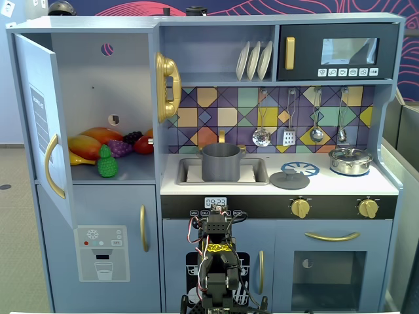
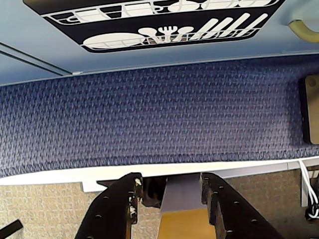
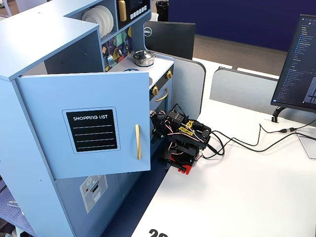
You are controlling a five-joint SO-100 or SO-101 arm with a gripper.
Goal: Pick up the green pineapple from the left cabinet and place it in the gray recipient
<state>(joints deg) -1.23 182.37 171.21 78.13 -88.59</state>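
1. The black two-fingered pincer (image 2: pixel 169 196) stands released in the wrist view, its two dark fingers (image 2: pixel 117 209) apart with nothing between them, pointing down over the edge of the white worktop (image 2: pixel 65 175) and the textured blue carpet (image 2: pixel 149 114) beyond it
2. The black robot arm (image 1: pixel 219 261) is folded low at the foot of the toy kitchen in a fixed view, well below the open cupboard shelf; the other fixed view shows it crouched on the white worktop (image 3: pixel 237 187) with its wires trailing off to the right
3. The small bright green bumpy plastic pineapple (image 1: pixel 107 162) stands upright at the front of the shelf inside the tall light blue-gray toy cupboard (image 1: pixel 98 98), untouched and far from the arm
4. Just behind the pineapple on that shelf lie an orange-yellow toy mango (image 1: pixel 85 145), a purple toy grape bunch (image 1: pixel 121 146) and a red fruit (image 1: pixel 144 144)
5. The cupboard's hinged door (image 1: pixel 40 124) with its curved gold handle (image 1: pixel 51 167) is swung wide open to the left of the pineapple; seen from the side it carries a black "SHOPPING LIST" panel (image 3: pixel 94 130)
6. The matte gray cylindrical toy pot (image 1: pixel 220 161) sits in the sink to the right of the pineapple and holds nothing that can be seen from this angle
7. Further right of the pineapple, a round gray lid (image 1: pixel 289 180) lies flat on the counter, and a shiny silver lidded pot (image 1: pixel 350 160) sits on the stove
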